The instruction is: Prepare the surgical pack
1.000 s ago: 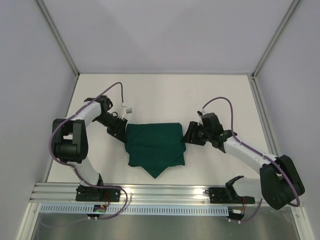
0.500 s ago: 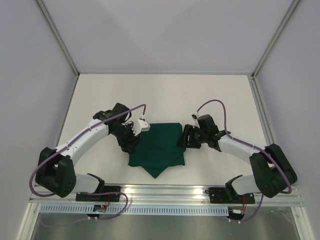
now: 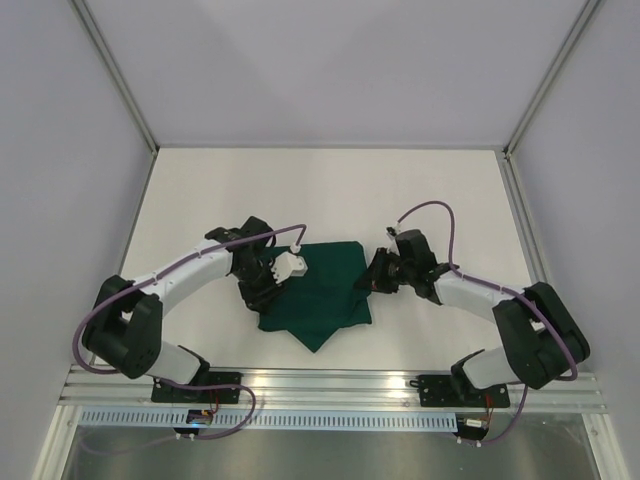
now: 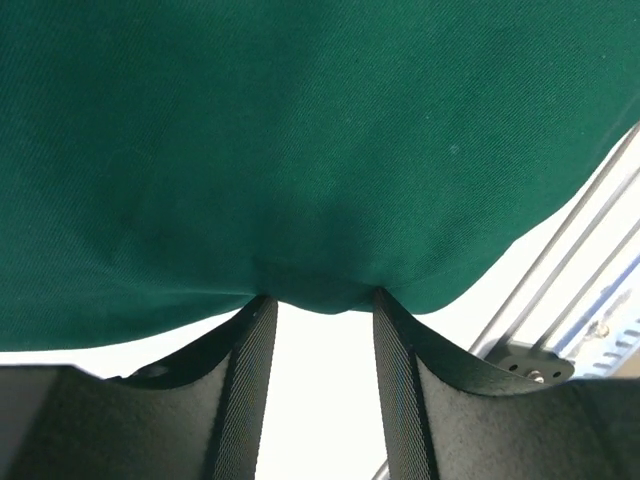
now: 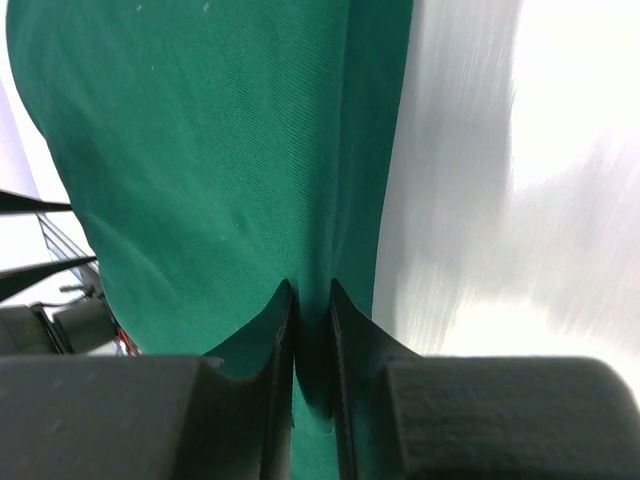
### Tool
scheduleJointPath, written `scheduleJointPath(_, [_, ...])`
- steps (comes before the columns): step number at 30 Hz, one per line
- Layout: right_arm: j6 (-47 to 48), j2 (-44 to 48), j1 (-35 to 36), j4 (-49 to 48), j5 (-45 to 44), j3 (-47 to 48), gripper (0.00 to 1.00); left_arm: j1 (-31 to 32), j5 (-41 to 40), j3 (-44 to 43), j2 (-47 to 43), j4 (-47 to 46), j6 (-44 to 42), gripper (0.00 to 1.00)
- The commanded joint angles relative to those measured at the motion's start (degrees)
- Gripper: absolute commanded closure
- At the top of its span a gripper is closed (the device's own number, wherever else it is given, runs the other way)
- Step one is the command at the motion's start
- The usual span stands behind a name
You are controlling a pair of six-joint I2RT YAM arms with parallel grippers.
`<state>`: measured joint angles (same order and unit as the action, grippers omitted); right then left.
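- The dark green cloth (image 3: 314, 288) is a folded bundle lying flat on the white table (image 3: 330, 190), in the middle and toward the near side. One pointed flap sticks out toward, but stops short of, the metal rail (image 3: 330, 385) along the near edge.
- We've got one arm on each side of it, both low on the table.
- The left claw (image 3: 266, 288) is at the bundle's left edge. In its wrist view the fingers (image 4: 250, 380) stand about half apart and the cloth edge bulges in between the tips. We honestly can't tell if it's squeezing or just sitting there.
- The right claw (image 3: 369, 282) is at the right edge. It's pinched down narrow, with a fold of the cloth caught between its fingers (image 5: 282, 380).
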<state>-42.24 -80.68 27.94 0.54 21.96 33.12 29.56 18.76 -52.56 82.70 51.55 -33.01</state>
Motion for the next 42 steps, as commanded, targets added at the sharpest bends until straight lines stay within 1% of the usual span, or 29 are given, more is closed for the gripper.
scheduleJointPath(1, [-1.1,-4.2,-1.7,-4.4,-6.5,1.0,0.97,0.1,-7.9,-1.1,3.1,-12.7,-1.1,0.51])
scheduleJointPath(2, [-1.4,-5.1,-2.1,-4.8,-6.9,3.0,0.99,0.0,-8.5,-1.9,4.5,-13.2,-1.1,0.53])
scheduleJointPath(4, [-1.4,-8.3,-2.7,-5.0,-8.4,6.0,0.99,-0.6,-9.9,-4.8,6.6,-14.1,-1.4,0.53])
scheduleJointPath(7, [-0.7,-13.6,-3.9,-4.0,-10.5,13.8,0.95,-2.8,-10.1,-10.7,11.8,-13.8,-1.9,0.54])
scheduleJointPath(8, [-0.4,-15.1,-4.3,-3.4,-10.9,16.0,0.9,-3.9,-9.9,-12.3,13.8,-13.1,-2.3,0.55])
scheduleJointPath(9, [0.4,-16.5,-5.3,-2.8,-10.7,20.6,0.86,-4.2,-8.8,-14.8,14.2,-12.4,-2.8,0.55])
scheduleJointPath(10, [0.8,-19.2,-5.6,-1.8,-9.7,22.5,0.83,-4.2,-7.8,-15.5,14.3,-11.0,-3.5,0.54])
scheduleJointPath(11, [1.8,-20.4,-6.4,-1.0,-9.2,24.7,0.74,-4.2,-5.4,-15.7,13.0,-10.5,-5.0,0.52])
scheduleJointPath(12, [2.3,-21.9,-6.8,1.8,-8.6,27.6,0.7,-4.2,-3.9,-15.6,11.9,-9.8,-5.7,0.5])
scheduleJointPath(13, [2.9,-22.2,-7.0,2.9,-8.4,28.7,0.61,-4.1,-2.4,-15.0,9.2,-9.7,-6.4,0.47])
scheduleJointPath(15, [4.7,-21.9,-7.3,4.6,-8.4,29.2,0.52,-3.8,0.0,-13.3,6.2,-9.5,-7.4,0.45])
scheduleJointPath(17, [5.4,-19.0,-7.4,5.6,-9.4,26.7,0.45,-2.9,0.6,-11.4,2.2,-8.9,-7.9,0.43])
scheduleJointPath(21, [6.0,-11.5,-7.4,6.1,-9.9,19.3,0.4,1.3,-0.6,-8.7,-1.2,-8.7,-7.6,0.41])
scheduleJointPath(23, [5.9,-8.5,-7.4,6.9,-10.5,15.1,0.4,4.1,-1.4,-8.0,-1.7,-10.1,-6.6,0.4])
scheduleJointPath(25, [5.0,-3.4,-7.1,7.0,-11.6,12.2,0.4,7.2,-5.1,-7.2,-1.7,-12.8,-7.1,0.37])
scheduleJointPath(26, [4.6,-1.8,-6.3,7.0,-12.0,9.6,0.4,8.0,-8.4,-6.2,-1.6,-13.9,-7.6,0.36])
scheduleJointPath(27, [4.3,1.5,-5.8,7.2,-12.5,8.4,0.41,8.8,-10.0,-5.6,-1.5,-15.1,-8.1,0.34])
scheduleJointPath(29, [2.1,4.7,-3.6,7.0,-13.3,6.2,0.43,10.6,-12.4,-4.7,-0.9,-18.1,-8.6,0.33])
scheduleJointPath(30, [0.9,7.4,-2.8,6.3,-13.2,3.3,0.45,11.0,-14.0,-4.4,-0.7,-19.5,-8.6,0.33])
scheduleJointPath(31, [-0.4,8.6,-2.1,3.2,-11.9,1.6,0.47,11.3,-14.5,-4.2,-0.2,-20.0,-8.7,0.33])
scheduleJointPath(33, [-5.7,10.9,0.5,-0.3,-10.9,-3.4,0.53,12.9,-15.4,-3.0,0.2,-22.0,-9.4,0.33])
scheduleJointPath(34, [-7.5,11.2,1.3,-6.7,-9.8,-5.0,0.6,13.5,-15.9,-2.5,0.5,-22.5,-9.9,0.33])
scheduleJointPath(36, [-10.9,11.2,4.3,-13.2,-9.6,-7.3,0.68,14.4,-16.3,-0.9,0.9,-24.4,-10.5,0.33])
scheduleJointPath(37, [-11.5,10.9,5.3,-15.2,-9.9,-7.5,0.77,14.4,-16.1,-0.5,1.2,-24.9,-10.5,0.34])
scheduleJointPath(39, [-12.7,9.2,7.9,-20.2,-10.4,-7.5,0.82,14.4,-16.0,0.4,1.6,-26.4,-10.6,0.36])
scheduleJointPath(40, [-12.8,8.4,8.5,-21.5,-10.4,-7.3,0.86,14.4,-16.2,0.6,1.9,-26.8,-10.5,0.4])
scheduleJointPath(42, [-13.8,6.0,9.9,-25.0,-10.4,-6.7,0.88,14.4,-16.5,1.1,1.9,-27.4,-10.6,0.42])
